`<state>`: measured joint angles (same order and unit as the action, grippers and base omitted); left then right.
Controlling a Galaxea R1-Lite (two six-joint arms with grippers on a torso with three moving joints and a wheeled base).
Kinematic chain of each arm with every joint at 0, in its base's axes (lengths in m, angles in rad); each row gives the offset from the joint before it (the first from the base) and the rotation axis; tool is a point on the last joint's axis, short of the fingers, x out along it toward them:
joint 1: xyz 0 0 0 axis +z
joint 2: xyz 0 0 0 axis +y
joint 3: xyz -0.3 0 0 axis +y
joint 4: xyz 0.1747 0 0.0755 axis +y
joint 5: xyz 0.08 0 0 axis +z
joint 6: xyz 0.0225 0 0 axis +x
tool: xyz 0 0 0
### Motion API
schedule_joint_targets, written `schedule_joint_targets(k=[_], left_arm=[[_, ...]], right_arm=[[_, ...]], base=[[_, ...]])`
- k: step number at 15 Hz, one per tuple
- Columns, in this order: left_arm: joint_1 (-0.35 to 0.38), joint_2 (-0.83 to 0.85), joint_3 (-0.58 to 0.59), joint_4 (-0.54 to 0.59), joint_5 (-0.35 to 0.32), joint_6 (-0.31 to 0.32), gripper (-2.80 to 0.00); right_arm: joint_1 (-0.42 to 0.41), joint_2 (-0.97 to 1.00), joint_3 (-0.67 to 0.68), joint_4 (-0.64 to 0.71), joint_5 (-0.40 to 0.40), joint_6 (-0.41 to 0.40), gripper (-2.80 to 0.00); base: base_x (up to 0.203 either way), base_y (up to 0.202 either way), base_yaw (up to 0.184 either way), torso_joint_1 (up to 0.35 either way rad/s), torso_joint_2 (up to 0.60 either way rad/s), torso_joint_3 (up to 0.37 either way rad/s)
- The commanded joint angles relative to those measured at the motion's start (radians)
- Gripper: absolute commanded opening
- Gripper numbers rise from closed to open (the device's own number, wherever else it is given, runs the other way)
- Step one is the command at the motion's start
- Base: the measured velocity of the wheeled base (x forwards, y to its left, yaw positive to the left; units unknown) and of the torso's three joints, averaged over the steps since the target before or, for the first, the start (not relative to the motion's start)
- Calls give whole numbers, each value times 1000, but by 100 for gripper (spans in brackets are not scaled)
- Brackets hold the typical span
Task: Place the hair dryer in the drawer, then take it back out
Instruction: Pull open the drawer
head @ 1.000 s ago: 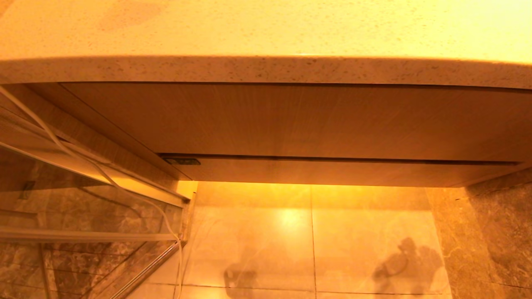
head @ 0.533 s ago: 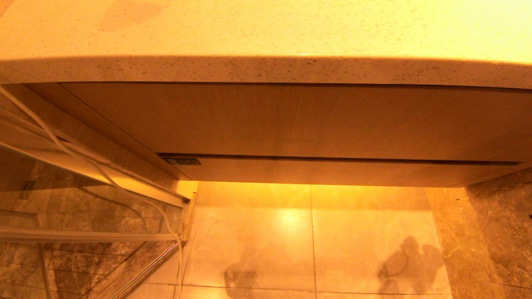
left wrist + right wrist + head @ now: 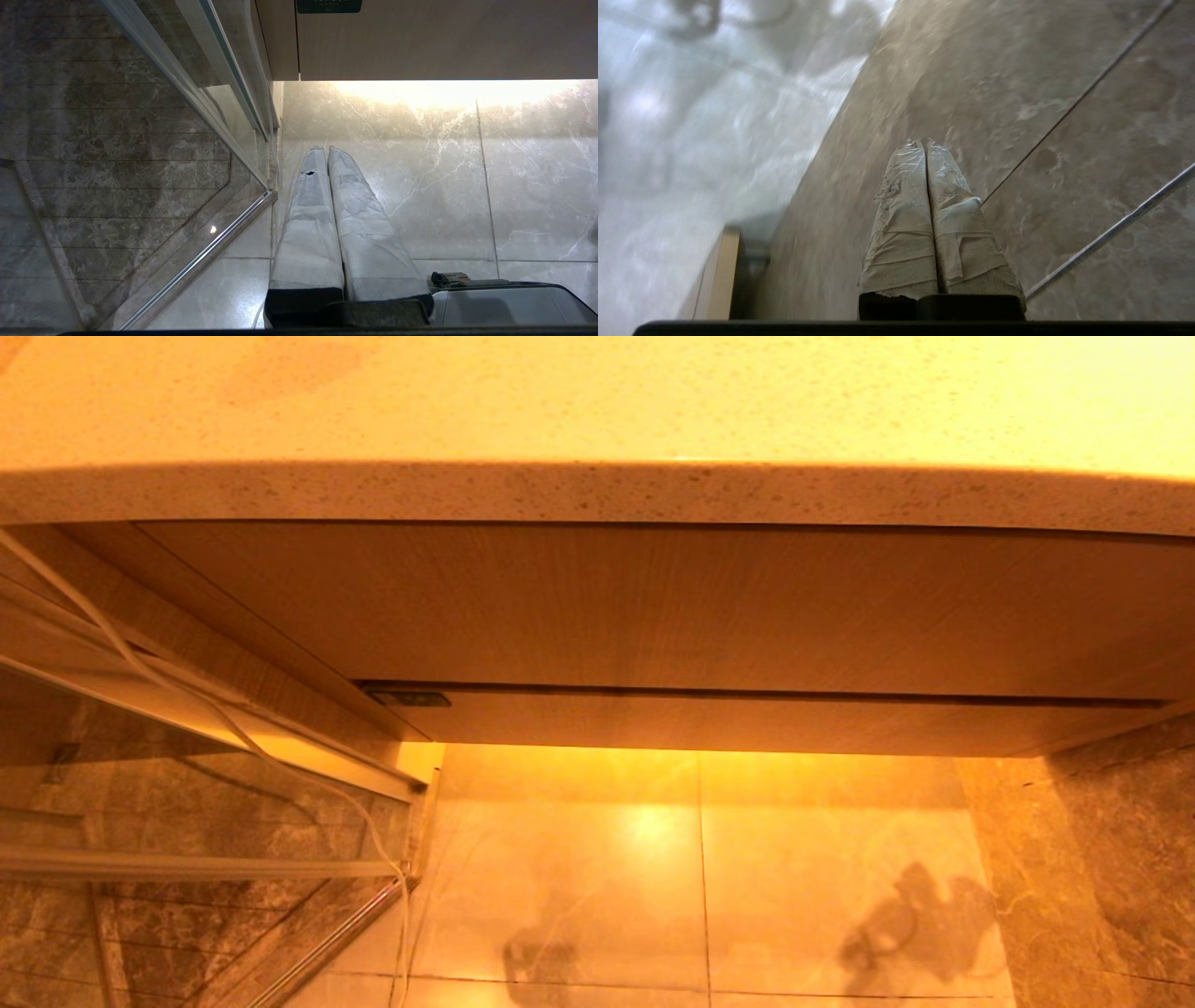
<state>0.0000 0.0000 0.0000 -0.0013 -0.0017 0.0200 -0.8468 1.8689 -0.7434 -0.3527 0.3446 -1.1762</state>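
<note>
Right end effector [image 3: 927, 144] has its taped fingers pressed together, nothing pinched, pointing down at the brown marble floor [image 3: 971, 70]. It's out of the head view, but its dark reflection on the glossy floor tile [image 3: 920, 919], around 5 o'clock, has shifted a bit over the last second while everything else sat still. So my guess is the right arm is only starting to swing toward the cabinet, nothing reached yet.

Left end effector [image 3: 327, 151] is parked low, fingers also pressed together and empty, aimed at the pale floor below the drawer.

The drawer [image 3: 747, 723] sits fully shut, a thin band under the taller wood panel [image 3: 653, 607], small dark label [image 3: 408, 698] at its 9 o'clock end. Opening it looks like the first job.

Count: two end effectors, one drawer, one panel, one speckled surface [image 3: 597, 401] on top, one white cord [image 3: 187, 700] at 8 o'clock. Hair dryers: zero visible anywhere.
</note>
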Motion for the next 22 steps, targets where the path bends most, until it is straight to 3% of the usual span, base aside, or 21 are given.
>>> schedule_joint_targets(k=[1,6,11,14,18,22], left_arm=[[0,0,2,0,0,0,-280],[0,0,2,0,0,0,-280],[0,0,2,0,0,0,-280],[0,0,2,0,0,0,-280],[0,0,2,0,0,0,-280],[0,0,2,0,0,0,-280]], right_arm=[[11,-80,-32,162,0,-35,-280],[283,-241,-70,455,44,-37,-280],[593,-307,-65,515,94,61,-280],[681,-321,-63,522,134,34,-280],[695,-346,-55,545,105,36,-280],[695,-425,-24,599,-119,381,-280]], base=[[0,0,0,0,0,0],[0,0,0,0,0,0],[0,0,0,0,0,0],[0,0,0,0,0,0],[0,0,0,0,0,0],[0,0,0,0,0,0]])
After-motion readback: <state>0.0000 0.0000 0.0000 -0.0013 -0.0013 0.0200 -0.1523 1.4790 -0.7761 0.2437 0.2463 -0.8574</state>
